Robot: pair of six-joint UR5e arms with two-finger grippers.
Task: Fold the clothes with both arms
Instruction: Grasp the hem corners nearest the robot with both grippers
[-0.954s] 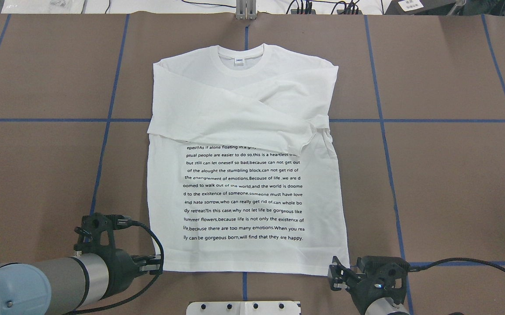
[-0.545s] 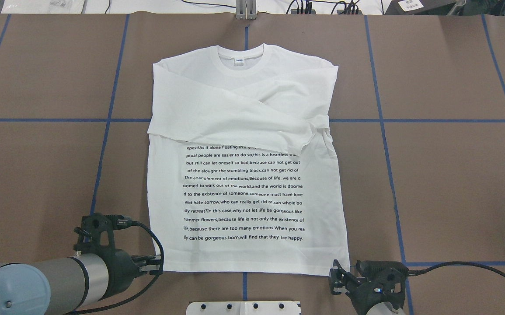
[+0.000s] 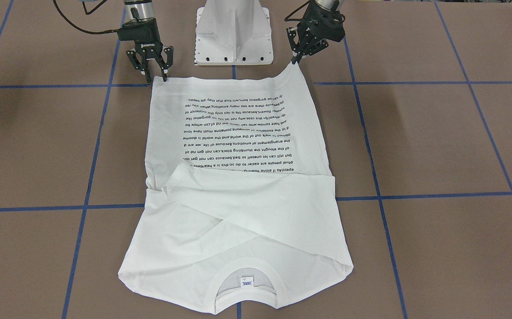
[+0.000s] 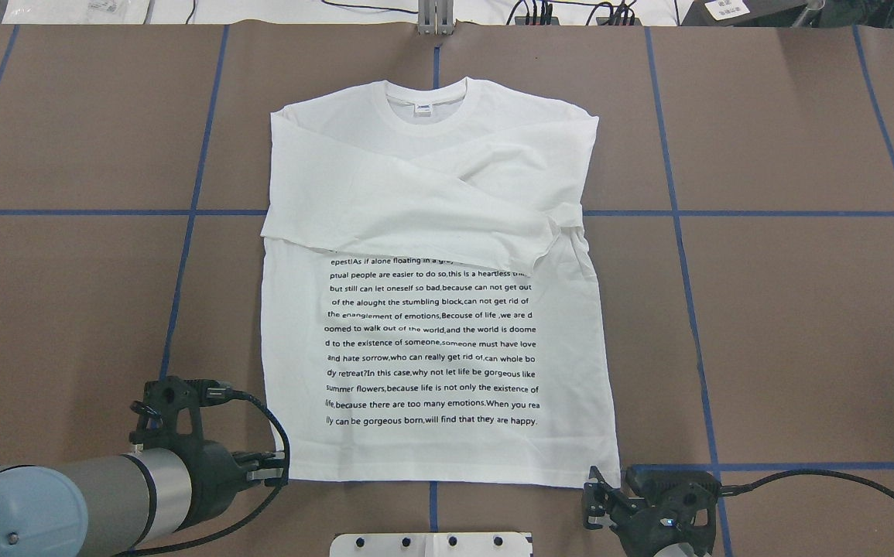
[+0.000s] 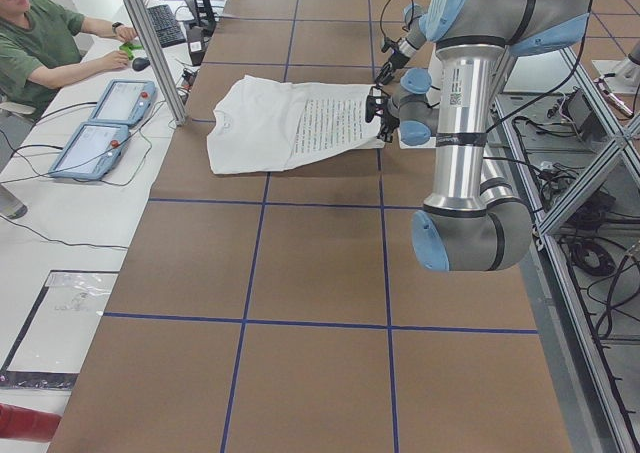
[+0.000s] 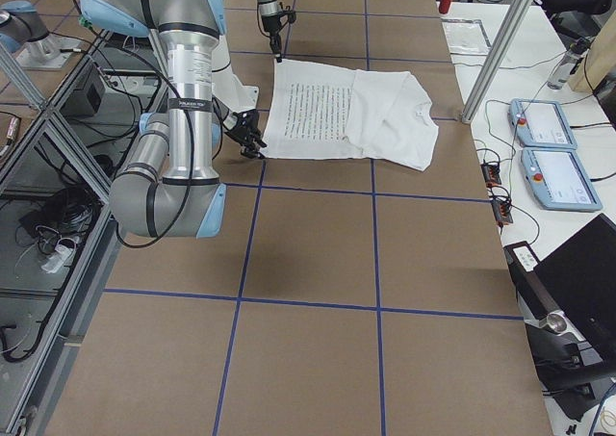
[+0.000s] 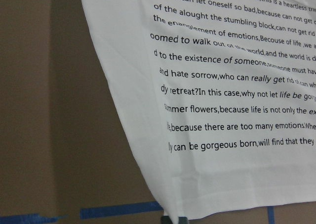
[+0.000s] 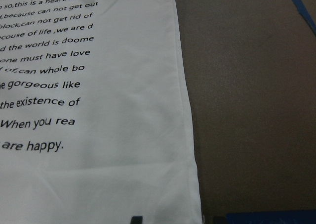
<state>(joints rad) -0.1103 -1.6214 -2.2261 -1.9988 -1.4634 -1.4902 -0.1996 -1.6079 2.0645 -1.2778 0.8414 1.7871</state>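
Squarely on the middle of the table (image 4: 67,309) lies the shirt (image 4: 431,193), print up, collar far from the robot and sleeves crossed over the chest. The left gripper (image 3: 294,60) pinches one corner of the near hem, which peaks up slightly. The right gripper (image 3: 157,76) stands spread, its fingers either side of the other hem corner. Bare table runs wide on both sides and beyond the collar. The base (image 3: 233,31) sits just behind the hem.
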